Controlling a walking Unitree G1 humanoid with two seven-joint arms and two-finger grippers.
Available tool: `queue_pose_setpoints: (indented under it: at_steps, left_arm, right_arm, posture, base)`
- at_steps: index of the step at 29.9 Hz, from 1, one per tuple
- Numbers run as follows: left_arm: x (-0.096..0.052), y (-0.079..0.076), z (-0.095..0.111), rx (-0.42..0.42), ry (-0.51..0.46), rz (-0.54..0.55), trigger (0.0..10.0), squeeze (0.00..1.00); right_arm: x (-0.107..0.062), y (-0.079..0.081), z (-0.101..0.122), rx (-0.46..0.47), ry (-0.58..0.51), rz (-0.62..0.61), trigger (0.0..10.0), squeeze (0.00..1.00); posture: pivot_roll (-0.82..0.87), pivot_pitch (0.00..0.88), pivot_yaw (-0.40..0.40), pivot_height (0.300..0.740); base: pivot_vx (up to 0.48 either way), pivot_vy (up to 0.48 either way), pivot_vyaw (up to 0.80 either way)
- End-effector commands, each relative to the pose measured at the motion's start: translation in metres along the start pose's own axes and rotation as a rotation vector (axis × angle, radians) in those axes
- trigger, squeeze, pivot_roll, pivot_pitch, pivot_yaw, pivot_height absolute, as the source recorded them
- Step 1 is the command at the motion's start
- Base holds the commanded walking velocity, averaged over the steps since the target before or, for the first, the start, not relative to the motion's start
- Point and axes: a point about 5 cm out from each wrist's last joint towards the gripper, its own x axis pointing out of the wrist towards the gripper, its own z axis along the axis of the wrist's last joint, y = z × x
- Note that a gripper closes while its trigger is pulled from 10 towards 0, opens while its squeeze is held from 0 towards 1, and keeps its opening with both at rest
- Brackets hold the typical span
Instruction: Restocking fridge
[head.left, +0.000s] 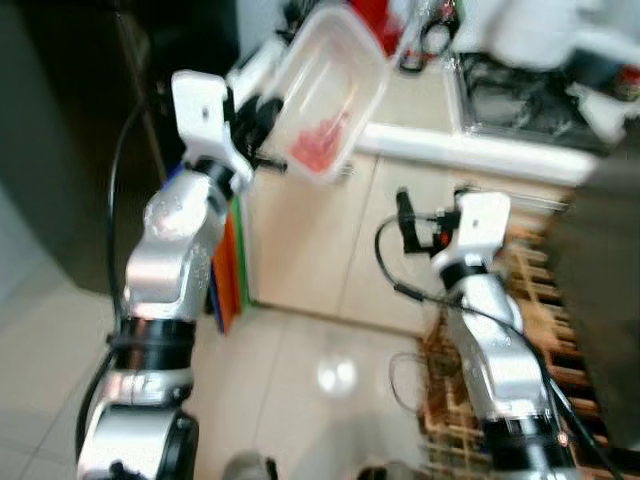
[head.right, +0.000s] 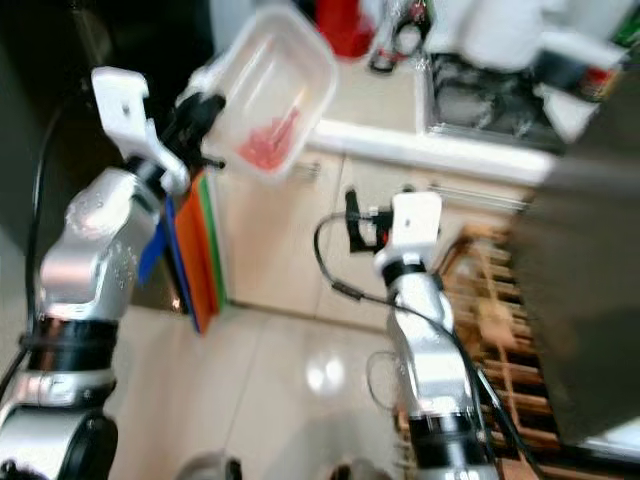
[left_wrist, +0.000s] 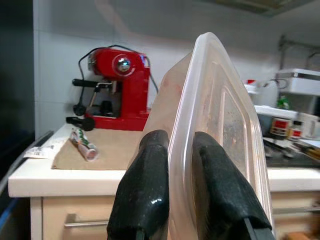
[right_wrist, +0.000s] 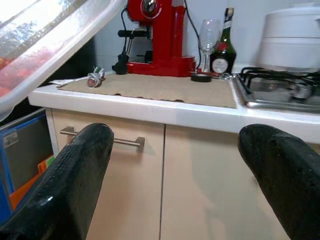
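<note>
My left gripper (head.left: 262, 128) is raised in front of the kitchen counter and is shut on the rim of a clear plastic food container (head.left: 330, 92). The container is tilted on edge and has pink-red food (head.left: 318, 142) inside. In the left wrist view the two black fingers (left_wrist: 145, 190) pinch the container's wall (left_wrist: 215, 125). My right gripper (head.left: 403, 222) is held lower, in front of the cream cabinet doors, open with nothing between its fingers (right_wrist: 75, 180).
A counter (right_wrist: 165, 112) carries a red coffee machine (right_wrist: 160, 35), a wine glass (right_wrist: 209, 37), a dark bottle (right_wrist: 223, 47) and a gas hob (right_wrist: 280, 87). Orange, green and blue boards (head.right: 195, 250) lean beside the cabinet. A wooden rack (head.left: 540, 330) stands at the right. A dark appliance (head.left: 60, 130) is at the left.
</note>
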Motion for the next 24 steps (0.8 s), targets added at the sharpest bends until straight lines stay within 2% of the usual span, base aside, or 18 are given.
queue_pose_setpoints:
  at_steps: [1, 7, 11, 15, 24]
  left_arm:
    - [0.004, -0.005, 0.006, 0.005, -0.027, -0.027, 10.0, 0.00]
    - [0.004, -0.006, 0.005, 0.007, -0.026, -0.031, 10.0, 0.00]
    - [-0.005, -0.010, 0.002, -0.023, -0.037, -0.023, 10.0, 0.00]
    - [-0.015, -0.018, -0.002, -0.075, -0.039, -0.009, 10.0, 0.00]
    - [-0.026, -0.035, -0.003, -0.087, -0.052, -0.020, 10.0, 0.00]
  right_arm:
    - [0.002, -0.002, 0.003, -0.017, -0.005, -0.003, 10.0, 0.00]
    - [0.001, -0.003, 0.004, -0.020, -0.018, -0.006, 10.0, 0.00]
    - [0.000, -0.003, 0.003, -0.017, -0.014, -0.010, 10.0, 0.00]
    - [-0.001, -0.005, 0.001, -0.013, -0.005, -0.014, 10.0, 0.00]
    - [0.001, -0.005, -0.001, -0.018, -0.001, 0.000, 10.0, 0.00]
  posture:
    - [0.01, 0.000, -0.026, 0.740]
    - [0.01, 0.000, -0.023, 0.740]
    - [0.01, 0.000, -0.017, 0.740]
    - [0.01, 0.000, -0.020, 0.740]
    - [0.02, 0.000, -0.028, 0.740]
  base:
    - [-0.274, 0.000, -0.74]
    - [-0.043, 0.000, -0.12]
    - [0.000, 0.000, 0.00]
    - [0.000, -0.480, 0.00]
    - [0.000, -0.480, 0.00]
